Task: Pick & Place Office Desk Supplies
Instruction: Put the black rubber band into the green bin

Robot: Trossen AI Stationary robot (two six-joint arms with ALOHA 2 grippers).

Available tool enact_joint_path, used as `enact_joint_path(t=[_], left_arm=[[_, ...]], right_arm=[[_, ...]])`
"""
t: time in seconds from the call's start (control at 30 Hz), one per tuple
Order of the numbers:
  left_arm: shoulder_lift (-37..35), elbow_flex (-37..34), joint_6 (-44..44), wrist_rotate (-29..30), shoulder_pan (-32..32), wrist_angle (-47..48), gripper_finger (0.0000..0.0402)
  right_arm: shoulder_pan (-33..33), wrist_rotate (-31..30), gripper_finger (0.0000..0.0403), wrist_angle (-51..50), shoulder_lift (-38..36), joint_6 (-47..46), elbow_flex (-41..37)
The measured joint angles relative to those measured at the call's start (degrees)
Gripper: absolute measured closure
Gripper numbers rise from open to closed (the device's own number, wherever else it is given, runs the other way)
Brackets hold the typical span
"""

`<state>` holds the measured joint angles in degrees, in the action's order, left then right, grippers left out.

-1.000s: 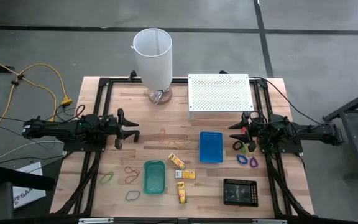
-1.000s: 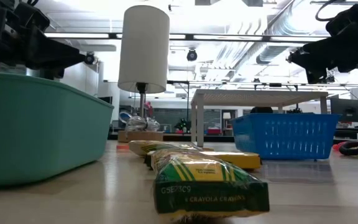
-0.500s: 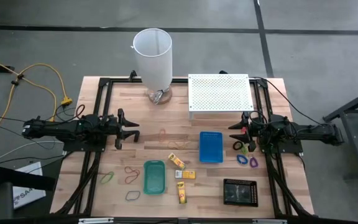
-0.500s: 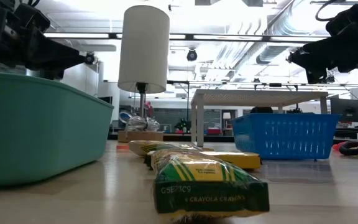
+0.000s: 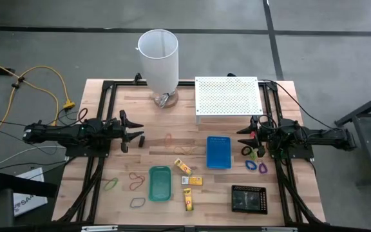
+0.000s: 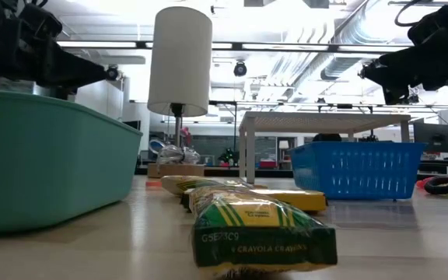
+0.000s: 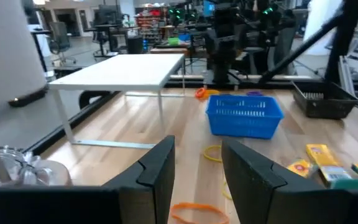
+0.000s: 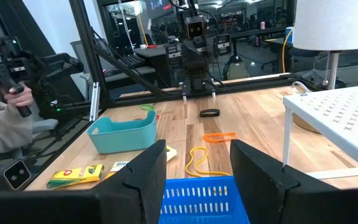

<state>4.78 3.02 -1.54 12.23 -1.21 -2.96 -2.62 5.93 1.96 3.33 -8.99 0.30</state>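
The right arm is parked at the side of the wooden slatted table (image 5: 102,103) right now, while the left arm is moving. The left gripper (image 5: 136,133) is near the left edge about halfway along it, fingers (image 7: 160,171) spread apart with nothing between them. The right gripper (image 5: 244,133) is near the right edge, also roughly mid-length, fingers (image 8: 148,174) parted and holding nothing.

The supplies are scattered all over:
- a thin orange rubber-band loop (image 5: 169,137) and a thin yellow rubber-band loop (image 5: 185,149) lie around the middle of the table, between the two grippers
- three small yellow oblong crayon packets (image 5: 183,167) are clustered toward the front edge, just right of the teal rectangular plastic tray (image 5: 160,183)
- thin green, red and orange rubber-band loops (image 5: 135,176) lie near the front left corner, left of the teal tray
- a black ring clip (image 5: 246,151) and a small green clip (image 5: 261,153) sit just below the right gripper, with a blue clip (image 5: 250,165) and a purple clip (image 5: 263,167) a bit nearer the front edge

The blue rectangular mesh basket (image 5: 218,152) is right of centre, looks empty. The black rectangular tray (image 5: 248,198) is near the front right corner. At the back edge there's a tall white cylindrical lamp (image 5: 158,61) and a white perforated riser shelf (image 5: 227,95).

In the right wrist view a person's sleeve and hand (image 8: 8,106) show off past the table, gripping a handle.
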Motion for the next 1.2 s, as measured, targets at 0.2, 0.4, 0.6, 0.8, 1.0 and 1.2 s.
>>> enact_joint_path(t=[0.2,0.4,0.6,0.8,1.0,1.2], left_arm=[[0.74,2.27,-1.77,4.54,-0.2,0.42,0.0275],[6.77,8.82,-1.71,9.06,-1.4,3.89,0.0275],[17.11,17.98,-1.62,12.8,-2.58,7.75,0.0275],[27.24,25.99,7.16,20.14,-4.63,18.46,0.0275],[35.87,31.66,22.37,28.49,-7.64,32.72,0.0275],[45.74,40.2,39.46,28.22,-9.7,48.52,0.0275]], right_arm=[[-0.01,0.02,0.0237,0.0,-0.01,0.0,0.0],[0.01,0.0,0.0237,0.0,0.0,0.0,0.0],[-0.01,0.02,0.0237,0.0,-0.02,0.0,0.0],[0.01,0.02,0.0237,0.0,-0.02,0.0,0.0],[0.01,0.02,0.0237,0.0,-0.02,0.0,0.02],[0.01,0.02,0.0237,0.0,-0.02,0.0,0.0]])
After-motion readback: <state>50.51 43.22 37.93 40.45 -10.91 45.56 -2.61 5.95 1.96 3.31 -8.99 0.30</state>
